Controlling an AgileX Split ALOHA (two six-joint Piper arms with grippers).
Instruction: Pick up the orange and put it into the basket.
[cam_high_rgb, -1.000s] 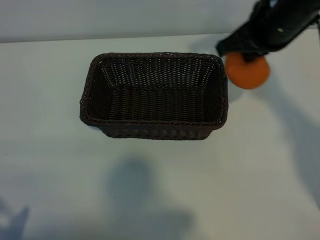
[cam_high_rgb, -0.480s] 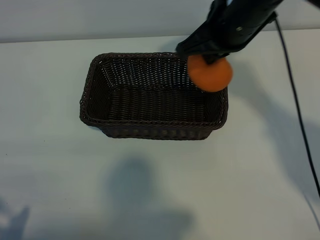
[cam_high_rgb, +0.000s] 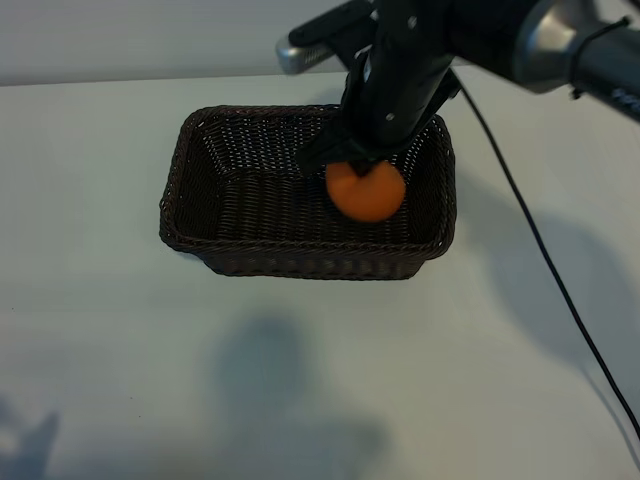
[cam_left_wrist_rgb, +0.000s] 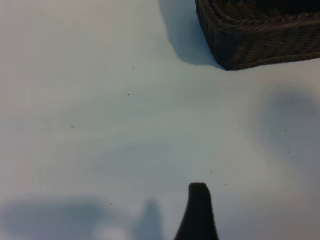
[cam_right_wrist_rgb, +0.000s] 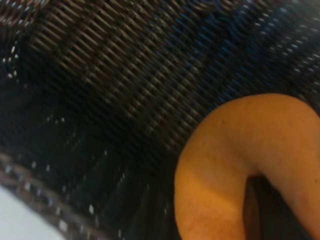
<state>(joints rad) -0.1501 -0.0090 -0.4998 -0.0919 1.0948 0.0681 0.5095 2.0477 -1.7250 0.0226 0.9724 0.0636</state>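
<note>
I have the right gripper, jaws clenched on the orange, low inside the basket for a gentle drop; the left gripper idles apart, jaws spread.

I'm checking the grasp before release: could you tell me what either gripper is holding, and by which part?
The right gripper holds the orange by its upper part, inside the basket. The left gripper holds nothing.

Matte orange, woven wicker basket
</note>
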